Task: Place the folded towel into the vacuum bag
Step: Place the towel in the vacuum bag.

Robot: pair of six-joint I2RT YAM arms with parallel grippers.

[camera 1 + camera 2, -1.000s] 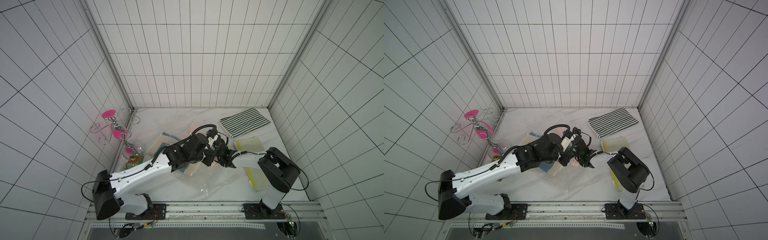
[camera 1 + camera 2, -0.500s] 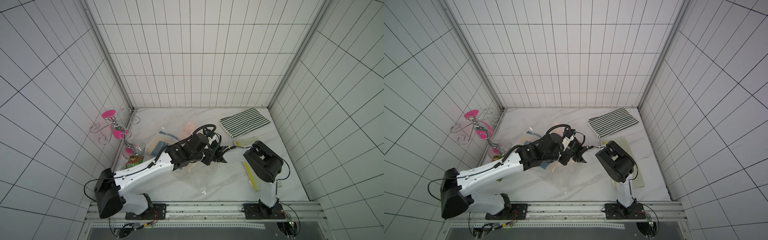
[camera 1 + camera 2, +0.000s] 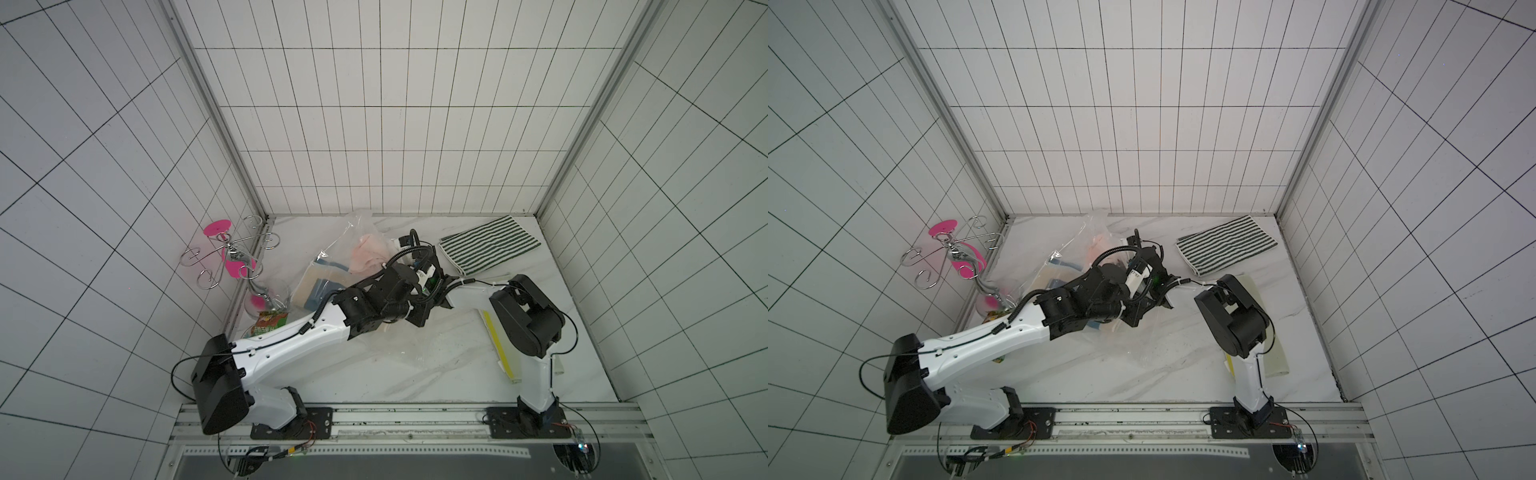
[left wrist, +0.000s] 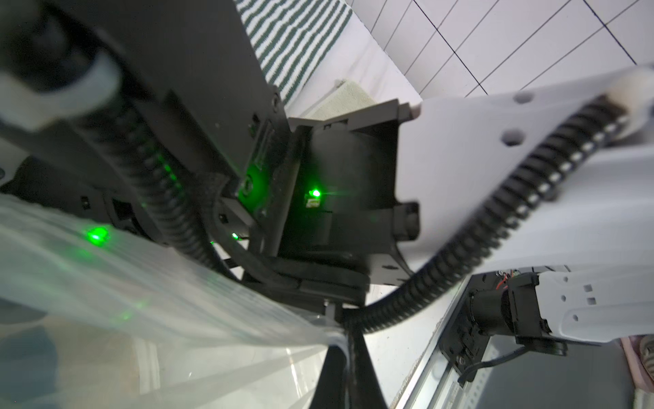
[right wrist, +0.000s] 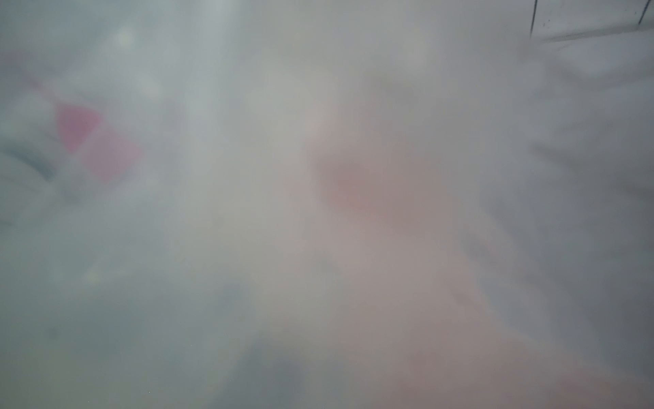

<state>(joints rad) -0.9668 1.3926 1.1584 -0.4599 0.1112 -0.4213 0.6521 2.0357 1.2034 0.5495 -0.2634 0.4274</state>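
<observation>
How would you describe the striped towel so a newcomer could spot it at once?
On the marble table, find the far corner on the robot's right. The striped towel lies flat there, outside the vacuum bag. Its dark and white stripes set it apart from the plain pale towel nearer, partly hidden by the right arm.

A wire stand point(image 3: 232, 254) with curled hooks and pink discs point(image 3: 217, 227) stands at the tabletop's left edge, close against the wall, on a clear base point(image 3: 272, 293). A green-and-red packet point(image 3: 269, 327) lies just beside the base, toward the near left corner.
</observation>
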